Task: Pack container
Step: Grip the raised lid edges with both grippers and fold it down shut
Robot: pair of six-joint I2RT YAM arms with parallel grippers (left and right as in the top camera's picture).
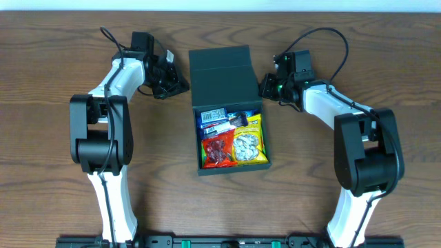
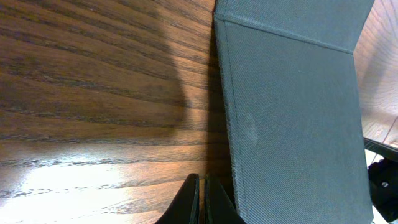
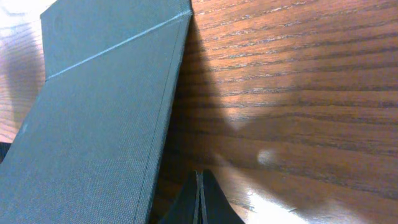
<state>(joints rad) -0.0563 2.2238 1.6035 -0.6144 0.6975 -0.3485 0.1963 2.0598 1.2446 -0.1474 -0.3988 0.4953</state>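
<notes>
The dark teal-green container [image 1: 231, 167] stands open at the table's middle, its flap lid [image 1: 222, 77] raised toward the back. Inside lie several snack packets: a red one [image 1: 218, 150], a yellow one [image 1: 248, 143] and blue ones [image 1: 215, 118]. My left gripper [image 1: 178, 85] is shut and empty, just left of the lid; the left wrist view shows its fingertips [image 2: 200, 190] beside the lid's edge [image 2: 292, 118]. My right gripper [image 1: 264, 87] is shut and empty, just right of the lid; its fingertips [image 3: 199, 186] sit beside the lid [image 3: 93, 118].
The wooden table [image 1: 55, 151] stretches out on both sides of the container. Both arm bases stand at the front edge, left [image 1: 110, 207] and right [image 1: 355, 207]. Cables loop behind each wrist.
</notes>
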